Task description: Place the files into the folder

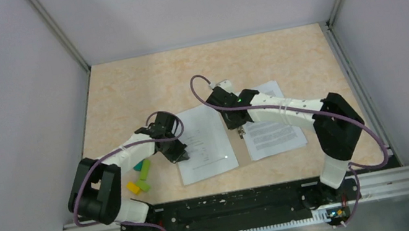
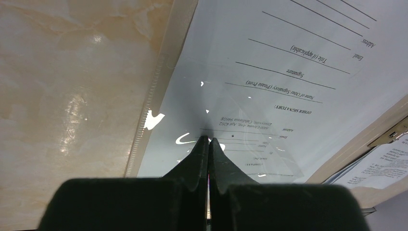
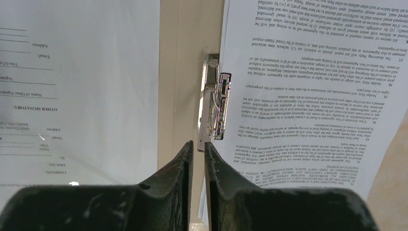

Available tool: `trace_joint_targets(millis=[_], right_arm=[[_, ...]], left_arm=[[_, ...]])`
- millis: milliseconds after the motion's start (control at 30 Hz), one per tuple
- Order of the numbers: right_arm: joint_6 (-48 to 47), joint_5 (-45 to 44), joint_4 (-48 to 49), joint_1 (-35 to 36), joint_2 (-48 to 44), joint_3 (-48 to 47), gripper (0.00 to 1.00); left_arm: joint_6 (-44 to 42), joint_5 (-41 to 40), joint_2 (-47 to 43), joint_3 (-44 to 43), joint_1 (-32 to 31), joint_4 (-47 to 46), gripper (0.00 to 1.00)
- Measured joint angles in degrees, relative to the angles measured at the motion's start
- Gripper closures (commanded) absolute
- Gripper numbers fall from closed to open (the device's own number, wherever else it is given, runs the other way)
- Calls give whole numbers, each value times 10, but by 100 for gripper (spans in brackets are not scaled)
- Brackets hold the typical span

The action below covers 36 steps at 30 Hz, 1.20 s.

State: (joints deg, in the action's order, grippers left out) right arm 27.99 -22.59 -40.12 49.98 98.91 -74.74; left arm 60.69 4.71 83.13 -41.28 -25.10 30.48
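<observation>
At the far left, on the speckled beige tabletop [image 1: 152, 80], a few small coloured blocks [image 1: 140, 178] lie beside the left arm, apart from the paperwork. The left gripper [image 2: 209, 139] is fully closed with nothing between its fingers. Its tips bear down on the white printed paper sheet [image 2: 269, 62], a signature page on the folder's left half, most likely to pin it flat so it cannot slide. A glossy see-through film with a ribbed clear strip [image 2: 154, 96] along its left edge seems to cover that page, though glare hides whether it is a sleeve or a loose cover.

Between the two pages runs the spine of the thin tan cardboard folder [image 3: 190, 48], lying open beneath both. From above it almost merges with the table, so most of its outline is hard to trace. On the spine sits the small metal clip fastener [image 3: 215, 96]. The right gripper [image 3: 198, 144] hovers at the clip's near end, jaws a sliver apart, with nothing visibly caught between them — seemingly poised to work the clip.

Furthest right, the second white sheet [image 3: 308, 72], dense with text, rests on the folder's right half. Its inner edge meets the clip, but whether it is tucked under I cannot tell.
</observation>
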Motion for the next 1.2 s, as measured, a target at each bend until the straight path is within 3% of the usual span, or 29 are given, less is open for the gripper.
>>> trace_joint_targets(millis=[867,1200], right_arm=[[1,-5,15,0,10,32,88],[7,-5,34,0,1,62,95]], left_arm=[[0,0,0,0,1,0,100],[2,2,1,0,5,0,100]])
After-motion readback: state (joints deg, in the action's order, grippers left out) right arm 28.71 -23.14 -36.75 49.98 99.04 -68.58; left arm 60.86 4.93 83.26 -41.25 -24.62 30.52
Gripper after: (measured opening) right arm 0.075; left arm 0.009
